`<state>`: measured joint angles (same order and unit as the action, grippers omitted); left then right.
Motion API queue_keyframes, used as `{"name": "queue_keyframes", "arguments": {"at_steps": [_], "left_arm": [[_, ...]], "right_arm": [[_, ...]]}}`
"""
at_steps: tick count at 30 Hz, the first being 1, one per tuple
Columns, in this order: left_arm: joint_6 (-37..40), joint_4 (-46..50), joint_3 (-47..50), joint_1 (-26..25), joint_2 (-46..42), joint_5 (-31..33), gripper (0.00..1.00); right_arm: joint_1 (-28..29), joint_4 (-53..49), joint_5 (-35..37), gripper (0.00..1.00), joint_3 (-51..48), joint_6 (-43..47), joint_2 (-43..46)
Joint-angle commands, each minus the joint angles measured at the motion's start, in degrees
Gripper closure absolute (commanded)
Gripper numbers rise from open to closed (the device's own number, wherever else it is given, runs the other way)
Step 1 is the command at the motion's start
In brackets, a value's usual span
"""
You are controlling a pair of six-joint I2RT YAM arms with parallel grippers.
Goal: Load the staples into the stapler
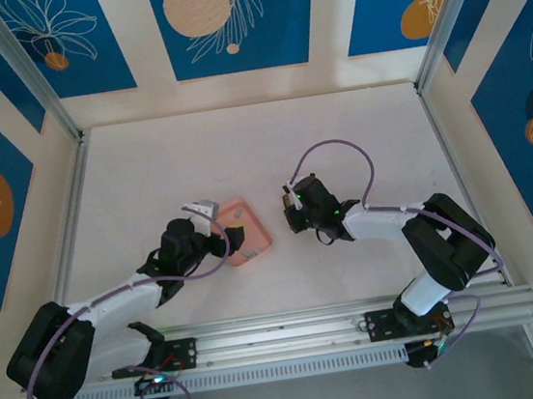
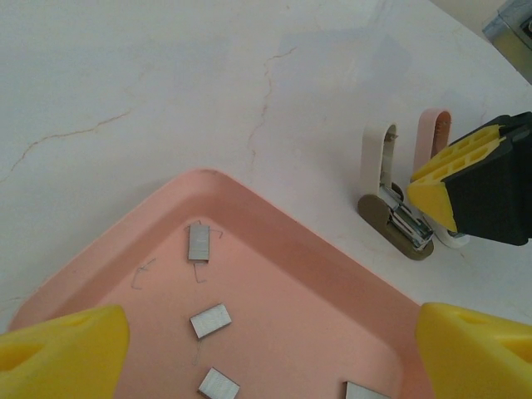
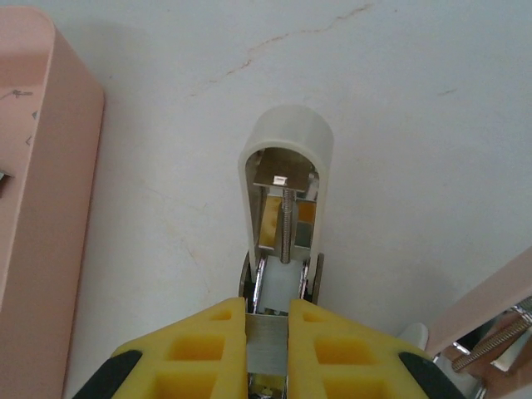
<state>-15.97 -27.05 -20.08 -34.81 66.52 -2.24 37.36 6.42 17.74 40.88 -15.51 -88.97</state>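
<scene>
Starting at the near edge of the counter [image 1: 241,154], both arms reach forward from their bases toward its middle. The left end effector [image 2: 270,353] hangs over the pink tray [image 2: 274,224], its yellow fingertips [image 2: 58,349] spread wide to either side of the tray's floor and holding nothing. On that floor lie the staples [image 2: 210,321]: several short grey bars, scattered apart from one another, one nearer the far corner with thin loose wires beside it. Seen from above, the tray sits tilted at the tip of the left arm.

Just past the tray's right rim, on the bare counter, is the stapler [image 2: 399,220], swung apart so that its white top stands up from the metal base. The right end effector [image 3: 268,320] pinches a grey bar of staples, yellow fingers pressed together on it over the metal magazine, whose spring and channel show under the white cap.

Beyond both arms the pale, faintly veined counter runs to blue wall panels [image 1: 225,20] printed with white leaves.
</scene>
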Motion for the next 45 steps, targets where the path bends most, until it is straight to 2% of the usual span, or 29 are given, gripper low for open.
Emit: {"name": "queue_keyframes", "arguments": {"at_steps": [1, 45], "left_arm": [[0.31, -1.08, 0.39, -0.78, -0.15, 0.79, 0.11], [-0.03, -0.97, 0.39, -0.73, 0.14, 0.04, 0.11]], "right_arm": [[-0.11, 0.18, -0.74, 0.84, 1.44, 0.29, -0.60], [1.13, -4.02, 1.43, 0.84, -0.78, -1.88, -1.48]]}}
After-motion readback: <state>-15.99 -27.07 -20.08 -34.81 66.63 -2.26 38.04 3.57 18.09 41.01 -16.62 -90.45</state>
